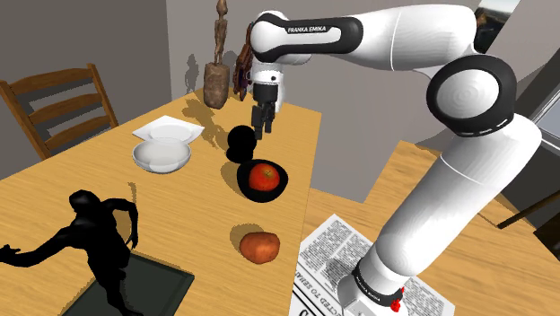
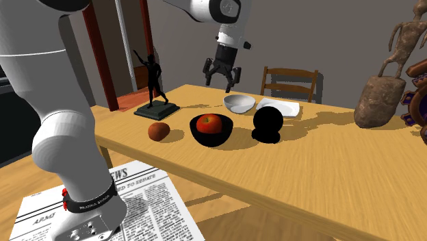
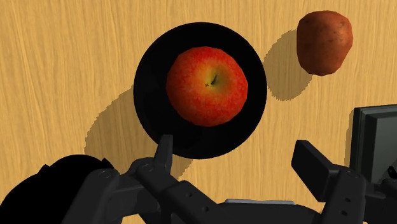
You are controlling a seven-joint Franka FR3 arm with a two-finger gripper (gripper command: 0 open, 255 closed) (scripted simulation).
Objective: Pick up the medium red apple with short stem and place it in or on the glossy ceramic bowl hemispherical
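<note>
Currently the red apple [image 1: 263,175] with its short stem lies inside the black bowl [image 1: 279,190], at the centre of the shoulder view. The gripper [image 1: 261,126] hangs directly above and apart from both, fingers spread wide and holding nothing. In the wrist view the apple [image 3: 207,86] sits centred in the bowl [image 3: 149,108], beyond the parted fingertips.

Step in hand, as a judgement: if the glossy black bowl is the target, placement appears complete and the next move calls only for a clear vertical withdrawal. If the white bowl [image 1: 161,154] at centre-left of the shoulder view is meant, the gripper must descend, close across the apple's widest part and carry it there.

Item count on the wooden table [image 1: 54,193]:
- apple: one
- bowls: two, one black, one white
- brown rounded item [image 1: 259,246], lower centre: one
- black sphere [image 1: 240,142], just beside the black bowl: one
- black figurine [image 1: 90,233], lower left: one
</note>
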